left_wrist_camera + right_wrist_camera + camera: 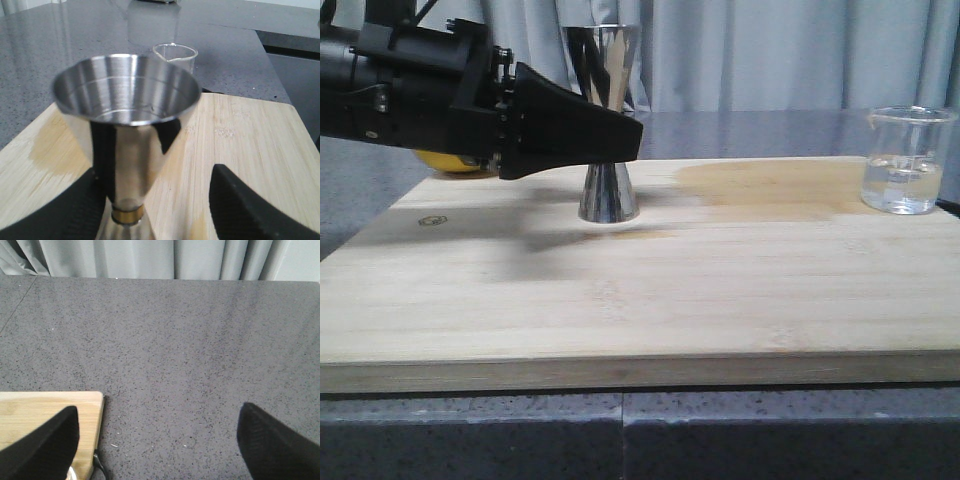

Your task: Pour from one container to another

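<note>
A dark speckled desk (770, 425) is carrying a pale wooden board (650, 300), which is lying flat and reaching almost to the desk's front edge. On the board, the steel jigger (607, 195) is standing upright toward the back, left of centre. The glass beaker (905, 160) is sitting at the far right corner, well apart from the jigger, holding clear liquid. A darker, damp-looking patch (770, 188) is spreading over the wood between them.

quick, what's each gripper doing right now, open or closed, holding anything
Left gripper: open, fingers either side of the jigger, not gripping it.
Right gripper: open, holding nothing.
</note>
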